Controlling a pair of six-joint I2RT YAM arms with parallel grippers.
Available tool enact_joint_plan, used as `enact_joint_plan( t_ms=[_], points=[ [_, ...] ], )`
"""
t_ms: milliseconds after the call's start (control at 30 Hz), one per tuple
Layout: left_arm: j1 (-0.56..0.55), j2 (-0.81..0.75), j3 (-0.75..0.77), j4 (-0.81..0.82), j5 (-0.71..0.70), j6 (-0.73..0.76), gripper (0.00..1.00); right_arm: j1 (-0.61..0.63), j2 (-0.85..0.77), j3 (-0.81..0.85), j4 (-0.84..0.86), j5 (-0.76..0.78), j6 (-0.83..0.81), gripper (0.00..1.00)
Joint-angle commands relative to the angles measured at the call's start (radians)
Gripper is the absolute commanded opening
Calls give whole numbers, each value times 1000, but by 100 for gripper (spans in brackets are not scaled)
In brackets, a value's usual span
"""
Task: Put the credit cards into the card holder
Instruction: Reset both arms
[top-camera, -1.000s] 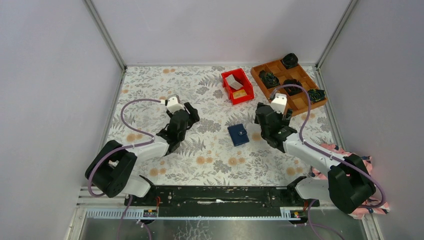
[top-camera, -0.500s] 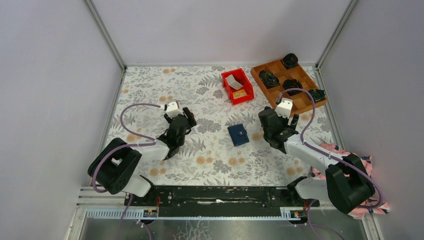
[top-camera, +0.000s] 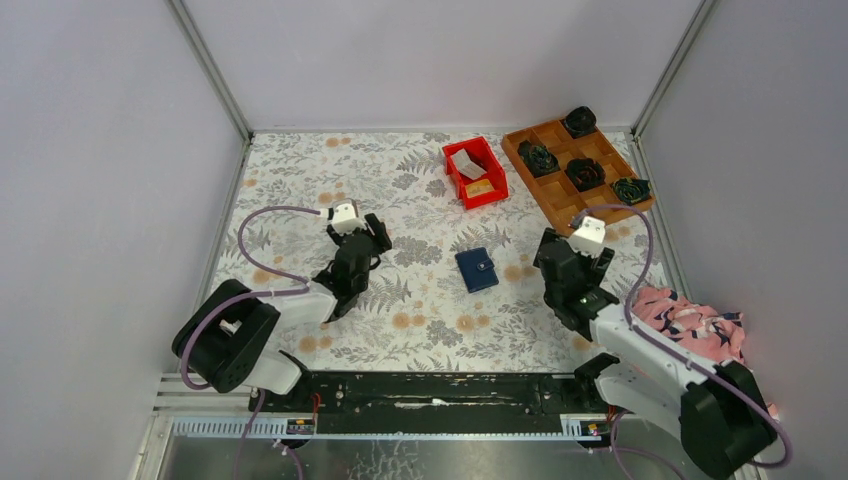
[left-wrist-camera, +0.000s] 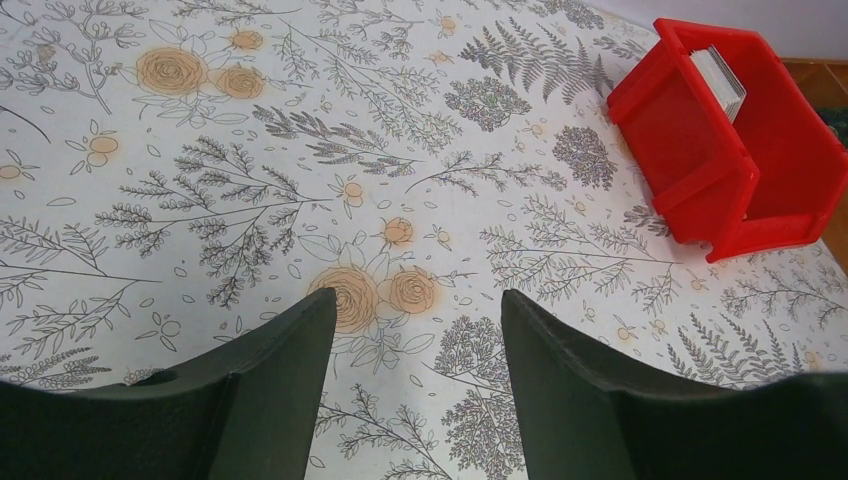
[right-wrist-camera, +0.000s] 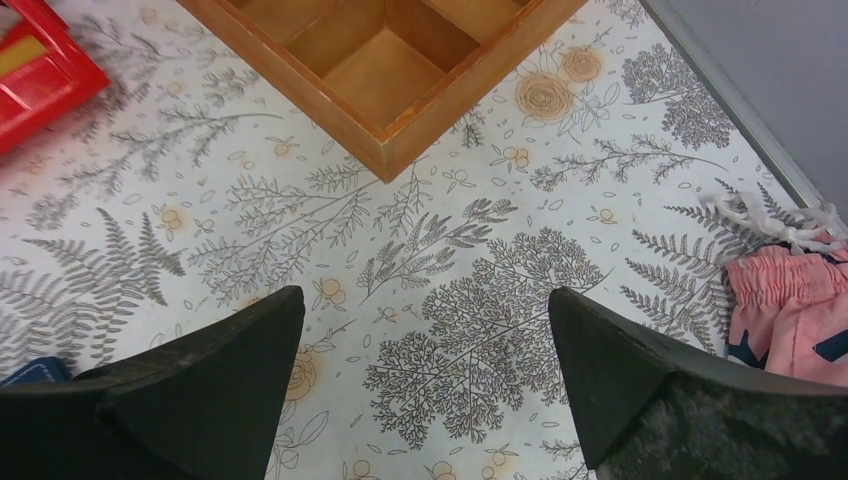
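Note:
The dark navy card holder lies closed on the floral table, between the two arms. The credit cards sit in the red bin: a pale one leaning at the back and an orange-tan one at the front. In the left wrist view the pale card shows inside the bin. My left gripper is open and empty, left of the holder. Open and empty too, my right gripper hangs right of the holder, whose blue corner shows.
A wooden grid tray with dark fabric bundles stands at the back right. A pink patterned cloth lies at the right edge beside the right arm. Grey walls close in the table.
My right arm has drawn back from the wooden tray toward the near right, uncovering more of the pink cloth. The left gripper has shifted slightly left. Both stay open.

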Motion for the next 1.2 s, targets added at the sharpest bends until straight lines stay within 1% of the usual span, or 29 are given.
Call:
enact_joint_plan(
  t_ms=[0,133,467,800,833,1167],
  points=[
    [-15,-13,-16,90,-50,55,69,-5,-124,-69,125,-4,-45,99],
    [-20,-12,-22,110,-59,72,69,-4,-167,-89,143,-6,-53,99],
    [-29,-27,-30,116,-69,85,69,-4,-133,-98,149,-14,-38,99],
    [-34,-31,-31,116,-80,90,70,-4,-150,-114,174,-39,-62,99],
    [-26,-10,-21,51,-37,63,69,0,-140,-107,109,-41,-47,99],
    [-26,-10,-21,51,-37,63,69,0,-140,-107,109,-41,-47,99]
  ],
)
